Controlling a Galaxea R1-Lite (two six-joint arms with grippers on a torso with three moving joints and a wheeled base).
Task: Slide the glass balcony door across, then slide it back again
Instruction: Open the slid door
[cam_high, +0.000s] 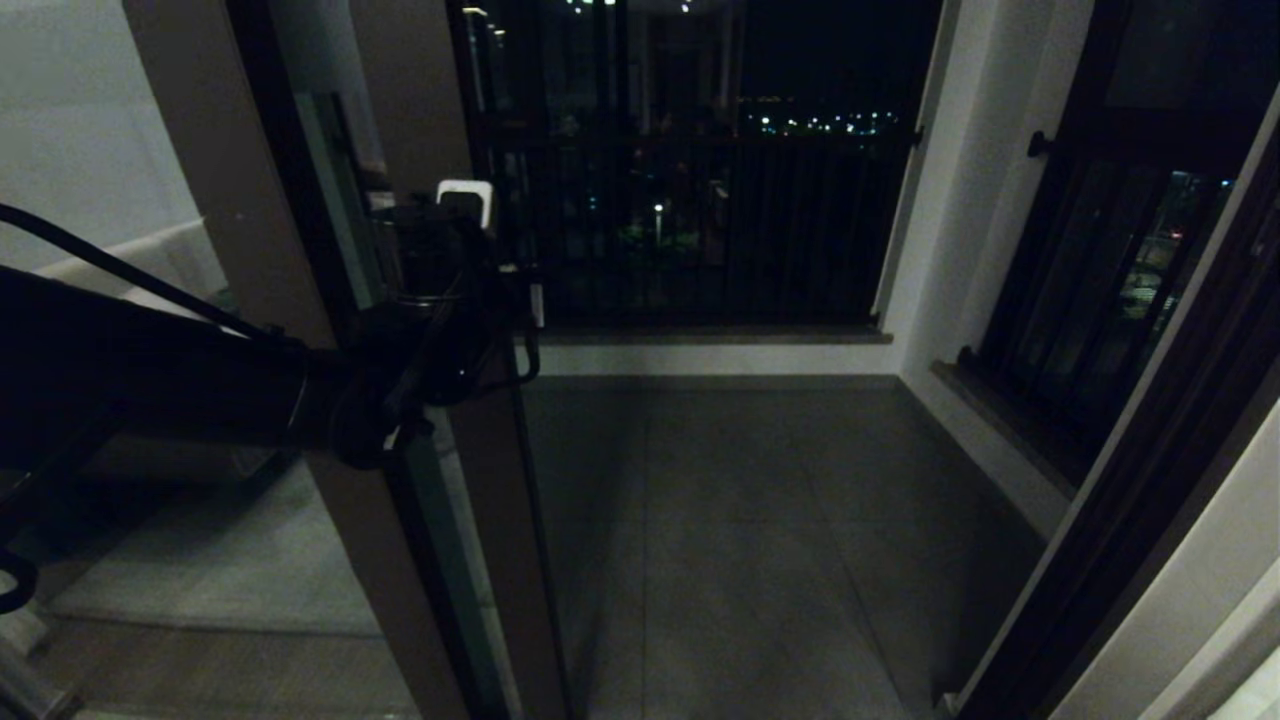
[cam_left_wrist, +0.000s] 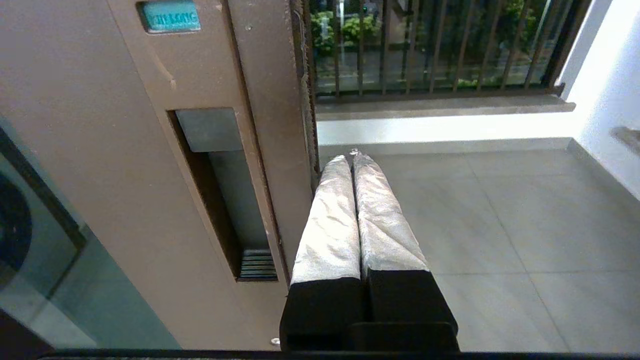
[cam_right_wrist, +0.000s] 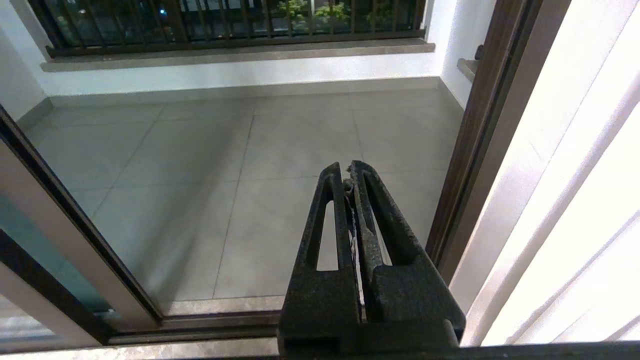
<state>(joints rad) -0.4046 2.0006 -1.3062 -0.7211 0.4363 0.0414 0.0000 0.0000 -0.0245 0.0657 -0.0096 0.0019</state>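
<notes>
Two barred windows (cam_high: 690, 220) close off the balcony's far and right sides above a grey tiled floor (cam_high: 740, 540) and white walls. At the opening's left edge stands the glass balcony door (cam_left_wrist: 125, 165); the left pincer (cam_left_wrist: 352, 159), pressed together, sits just beside its stile near the recessed handle (cam_left_wrist: 225, 200). In front of the doorway, the right pincer (cam_right_wrist: 347, 170) hangs pressed together.

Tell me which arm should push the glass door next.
Left. The left gripper, shut, sits right beside the glass balcony door stile edge near its recessed handle. The right gripper hangs apart from it.
</notes>
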